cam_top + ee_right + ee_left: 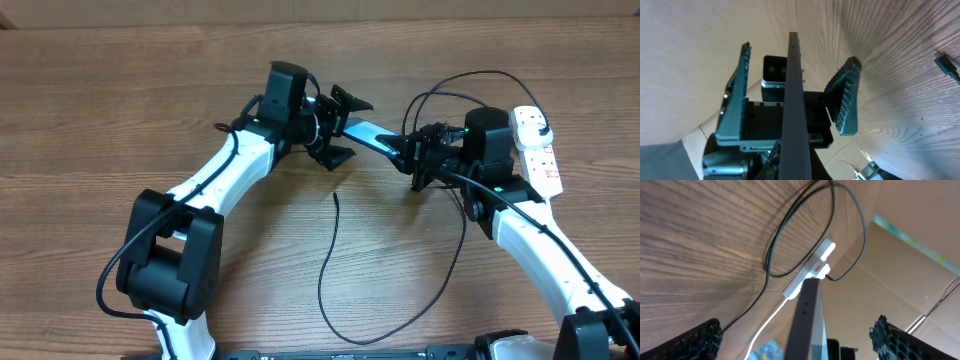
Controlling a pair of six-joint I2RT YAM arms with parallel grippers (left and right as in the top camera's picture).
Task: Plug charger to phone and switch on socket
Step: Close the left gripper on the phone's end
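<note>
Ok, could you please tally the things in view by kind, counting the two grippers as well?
phone: 1
charger: 1
socket: 1
grippers: 2 (left gripper, right gripper)
Total: 5

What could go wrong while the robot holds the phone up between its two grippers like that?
1. Only the right gripper seems to hold the phone, which stands on its thin edge. The left gripper is open around it without touching, so the phone could slip or tip.
2. The charger cable loops close by the right arm on its way to the socket. Moving that arm might snag the cable and tug the plug.
</note>
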